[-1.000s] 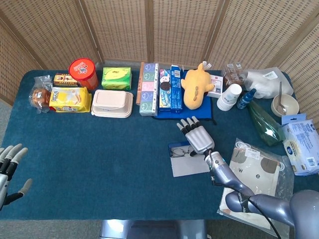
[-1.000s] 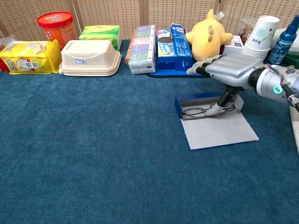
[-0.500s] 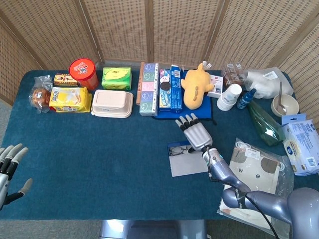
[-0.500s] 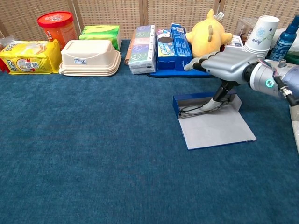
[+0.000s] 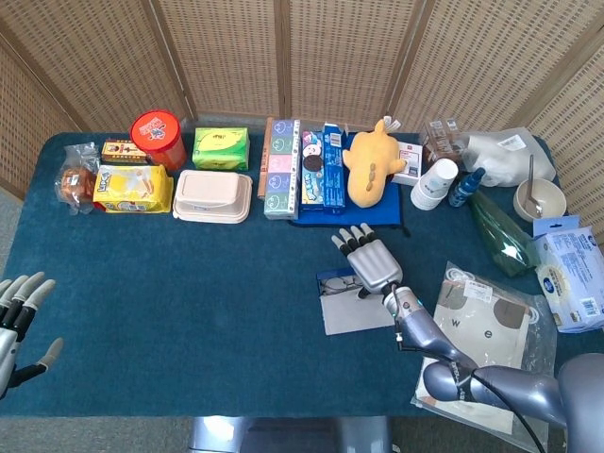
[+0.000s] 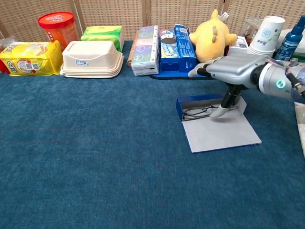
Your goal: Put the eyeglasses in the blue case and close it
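The blue case (image 6: 180,107) lies open on the table, its grey lid (image 6: 223,134) folded flat toward me. The dark-rimmed eyeglasses (image 6: 195,113) lie in the blue tray along its back wall. My right hand (image 6: 230,69) hovers flat over the case's right end, fingers stretched leftward. Its thumb points down and reaches into the tray over the right part of the glasses. From the head camera, the right hand (image 5: 368,259) covers the far right of the case (image 5: 351,304), with the eyeglasses (image 5: 339,281) showing to its left. My left hand (image 5: 19,316) hangs off the table's near left corner, fingers apart and holding nothing.
A yellow plush (image 6: 211,36), snack boxes (image 6: 164,45) and a cream lunch box (image 6: 90,59) line the back of the table behind the case. Paper cups (image 6: 267,36) and a blue bottle (image 6: 289,43) stand at the back right. A plastic bag (image 5: 491,330) lies right of the case.
The case has slid slightly left. The right thumb has shifted a little to the right along the tray, still over the glasses, which now lie lower in it. The left hand is unchanged.
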